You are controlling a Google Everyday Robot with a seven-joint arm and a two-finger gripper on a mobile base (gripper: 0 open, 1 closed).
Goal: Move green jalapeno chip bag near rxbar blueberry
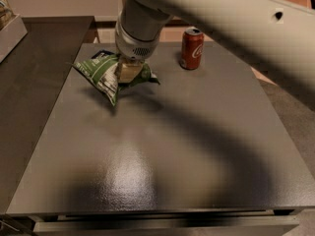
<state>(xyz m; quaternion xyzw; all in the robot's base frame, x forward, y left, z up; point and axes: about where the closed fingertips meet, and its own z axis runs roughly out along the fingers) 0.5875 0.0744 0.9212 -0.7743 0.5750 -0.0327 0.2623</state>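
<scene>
Dark tabletop [197,146], far-left corner: gripper [129,73] clamped on green jalapeno chip bag [101,76]; rxbar blueberry [102,54] peeks out just behind the bag's far edge.

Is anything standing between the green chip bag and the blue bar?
Nothing visible does. The gripper holds the green jalapeno chip bag just before the rxbar blueberry, mostly hiding it; the red soda can stands aside.
</scene>
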